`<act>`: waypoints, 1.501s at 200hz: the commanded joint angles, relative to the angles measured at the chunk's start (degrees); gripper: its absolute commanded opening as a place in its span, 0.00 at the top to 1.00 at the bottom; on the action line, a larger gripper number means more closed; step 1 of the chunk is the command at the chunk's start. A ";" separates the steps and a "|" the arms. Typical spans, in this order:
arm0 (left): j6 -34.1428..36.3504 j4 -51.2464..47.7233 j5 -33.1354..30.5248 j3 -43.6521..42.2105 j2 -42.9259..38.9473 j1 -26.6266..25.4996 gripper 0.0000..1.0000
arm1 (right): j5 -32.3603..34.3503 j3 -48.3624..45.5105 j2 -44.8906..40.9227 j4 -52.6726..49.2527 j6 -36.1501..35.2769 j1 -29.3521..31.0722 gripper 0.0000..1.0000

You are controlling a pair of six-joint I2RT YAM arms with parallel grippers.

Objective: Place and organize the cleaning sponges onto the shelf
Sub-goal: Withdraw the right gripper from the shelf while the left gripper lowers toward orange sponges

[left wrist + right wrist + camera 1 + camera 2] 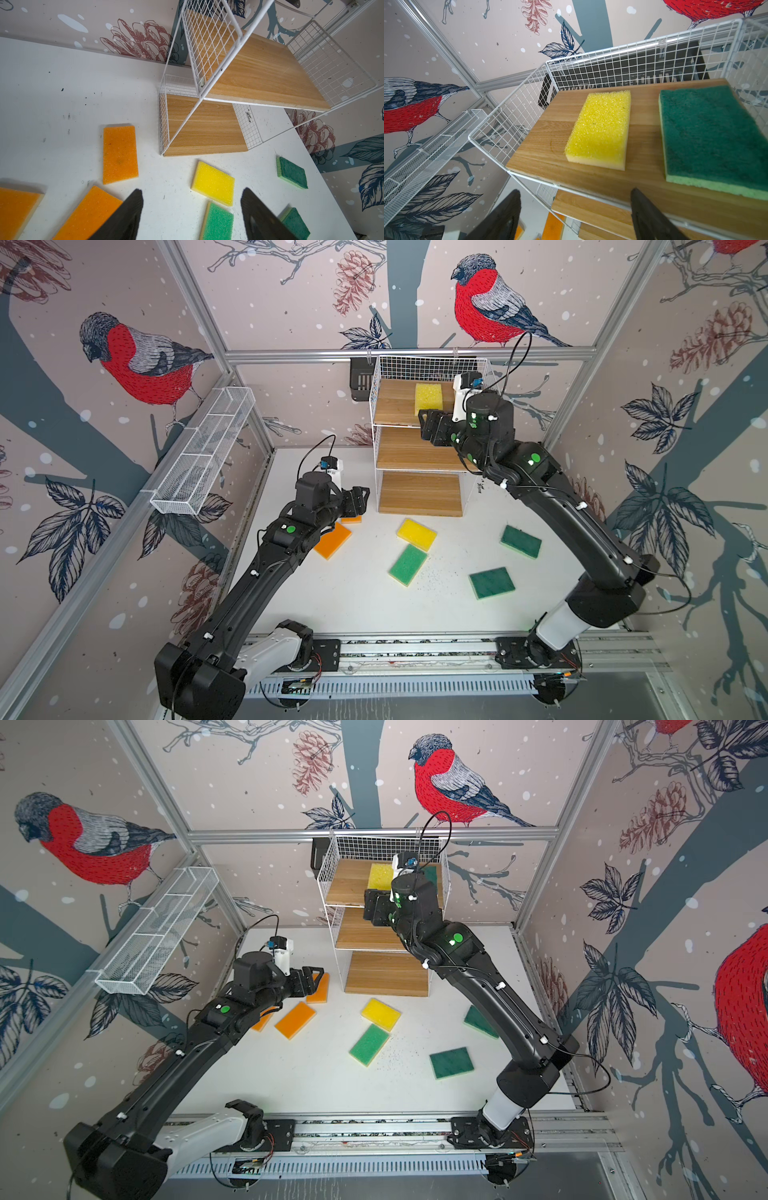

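A yellow sponge [600,128] and a green sponge [712,135] lie flat on the top board of the shelf [403,456]. Seven loose sponges [120,153] lie scattered before it.

The shelf [419,493] has a white wire grid and light-brown wood-grain boards. Orange sponges [120,153], yellow sponges [600,128] and green sponges [712,137] have a paler bottom layer. The table [353,605] is white. The walls [291,302] show a red-breasted bird print.

One yellow sponge [429,397] on the shelf [392,406]

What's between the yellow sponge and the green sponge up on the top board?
Just bare top board. The right wrist view shows the yellow sponge and green sponge apart.
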 commanded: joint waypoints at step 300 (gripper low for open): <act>-13.71 1.48 -8.16 -19.01 6.32 17.51 0.29 | -14.42 -63.98 -23.30 21.05 11.51 -2.94 0.14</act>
